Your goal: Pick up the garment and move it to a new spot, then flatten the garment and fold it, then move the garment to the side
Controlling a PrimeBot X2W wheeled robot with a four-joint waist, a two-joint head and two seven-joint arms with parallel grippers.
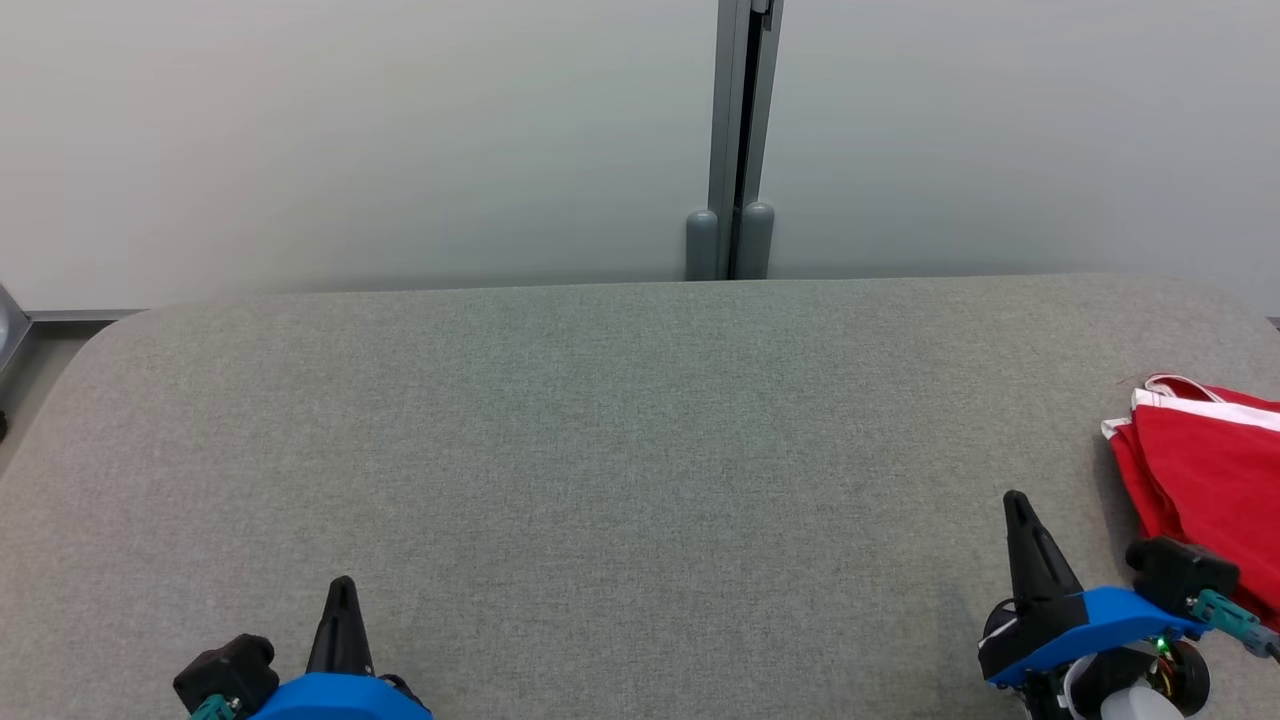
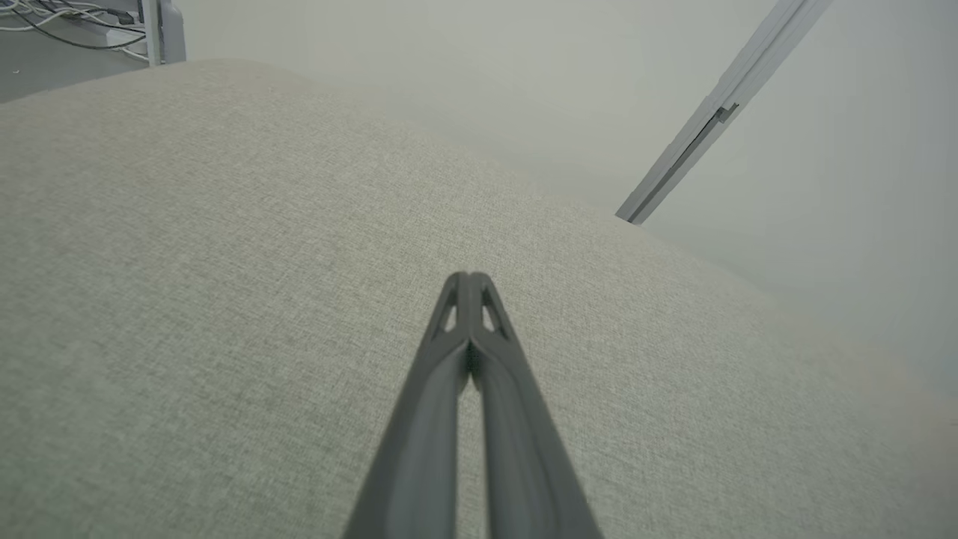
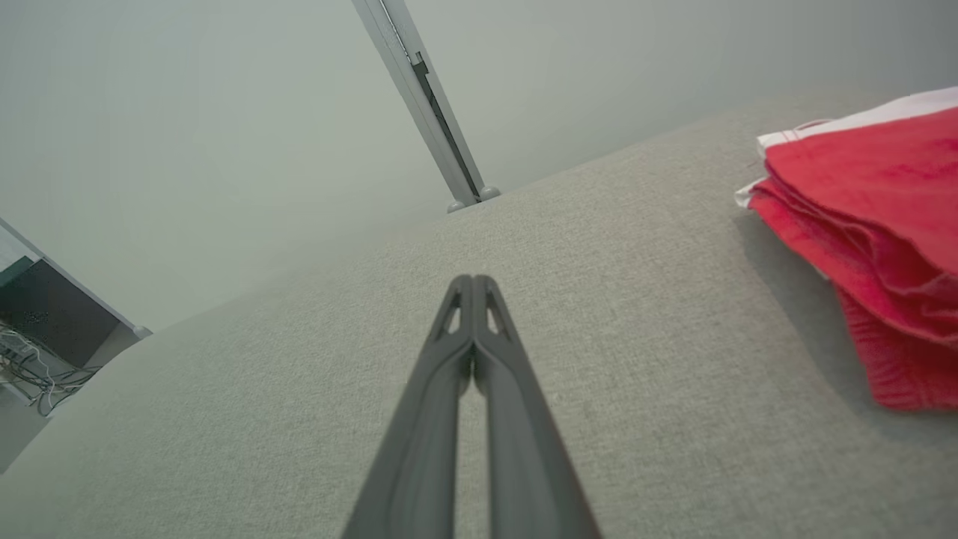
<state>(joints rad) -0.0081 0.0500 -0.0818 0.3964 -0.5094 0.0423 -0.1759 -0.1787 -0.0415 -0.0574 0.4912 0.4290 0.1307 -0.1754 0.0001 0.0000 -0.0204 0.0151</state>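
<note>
the folded red garment (image 1: 1210, 470), white-trimmed, lies at the right edge of the grey padded table (image 1: 600, 420), just right of the right gripper (image 1: 1018, 505), its visible side running near-to-far. the right arm is much the nearer. that gripper is pressed closed and empty, held low and pointing far. the left gripper (image 1: 342, 592) is likewise closed and empty at the near left, well apart from the garment.
</note>
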